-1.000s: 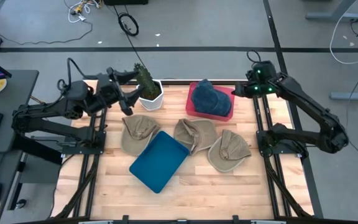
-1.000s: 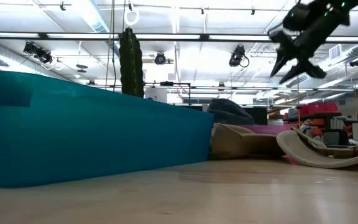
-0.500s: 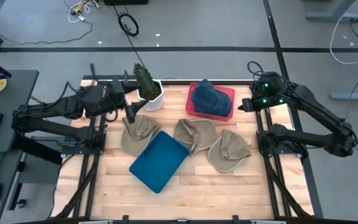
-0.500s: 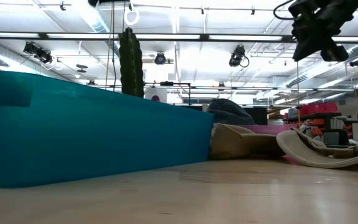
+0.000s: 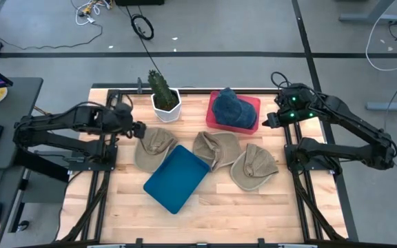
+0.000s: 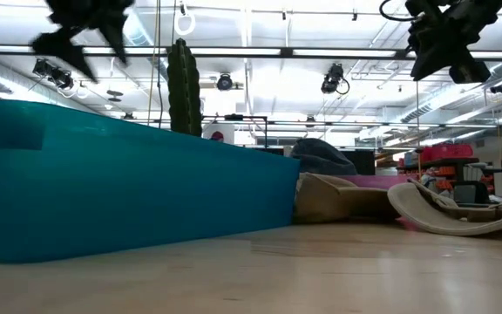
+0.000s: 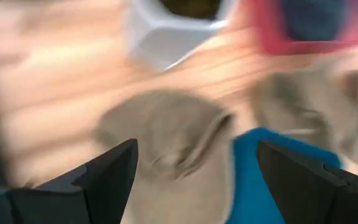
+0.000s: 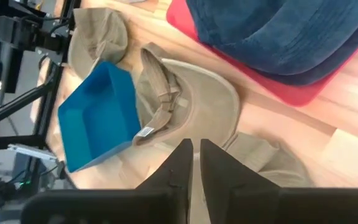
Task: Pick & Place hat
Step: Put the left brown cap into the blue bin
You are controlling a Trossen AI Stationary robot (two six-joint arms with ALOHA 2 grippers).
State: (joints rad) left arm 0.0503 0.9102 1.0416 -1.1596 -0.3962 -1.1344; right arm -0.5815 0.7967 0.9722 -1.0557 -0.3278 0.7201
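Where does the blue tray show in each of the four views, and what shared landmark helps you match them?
High view: blue tray, lower centre, among tan hats.
Low view: fills the left half.
Left wrist view: blurred, lower centre-right.
Right wrist view: left of centre.
Shared landmark: the red tray holding the dark blue hat.

Four hats are in play. A dark blue hat (image 5: pixel 231 109) sits crown-up in the red tray (image 5: pixel 252 103) at the far side of the desk (image 5: pixel 226 207). Three tan hats lie in a row nearer the middle: the left tan hat (image 5: pixel 151 146) just beside the blue bin (image 5: pixel 176 178), the middle tan hat (image 5: pixel 216 148) upturned (its strap and label showing), and the right tan hat (image 5: pixel 253 166) touching it.
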